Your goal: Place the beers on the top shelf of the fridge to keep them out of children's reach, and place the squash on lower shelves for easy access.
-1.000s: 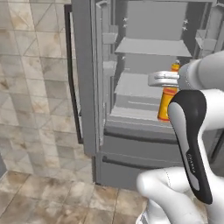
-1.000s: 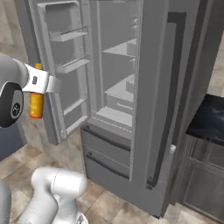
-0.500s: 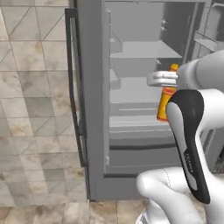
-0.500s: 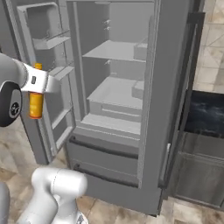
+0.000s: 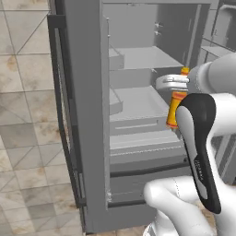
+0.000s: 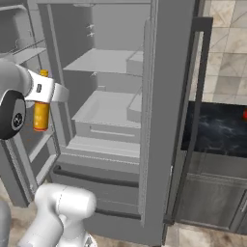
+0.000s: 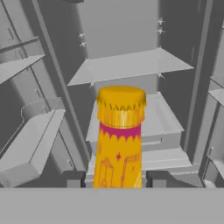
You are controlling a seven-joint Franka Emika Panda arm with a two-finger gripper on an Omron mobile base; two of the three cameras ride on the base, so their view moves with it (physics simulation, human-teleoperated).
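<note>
My gripper [image 7: 116, 179] is shut on the amber-yellow beer bottle [image 7: 119, 140], gripping its neck above the body; the bottle stands upright with its crown cap on. In the base views the gripper [image 5: 173, 83] [image 6: 47, 91] holds the bottle [image 5: 176, 105] [image 6: 42, 110] in front of the open fridge [image 5: 87, 115] [image 6: 166, 96]. The upper shelf [image 7: 131, 65] [image 5: 145, 57] [image 6: 101, 61] is bare, above and beyond the cap. A lower shelf [image 7: 164, 118] [image 5: 138, 99] [image 6: 101, 107] is bare too. The dark brown beer and the squash are out of view.
Door racks [image 7: 30, 144] [image 6: 26, 53] flank the opening on the left, others [image 5: 223, 27] on the right. Drawer fronts [image 6: 103, 147] sit under the shelves. A dark counter [image 6: 217, 130] stands right of the fridge, with a red sliver [image 6: 245, 115] at the frame edge.
The whole picture has shifted as the base moved: the fridge interior now faces me more squarely and closer. The bottle stays held in the gripper.
</note>
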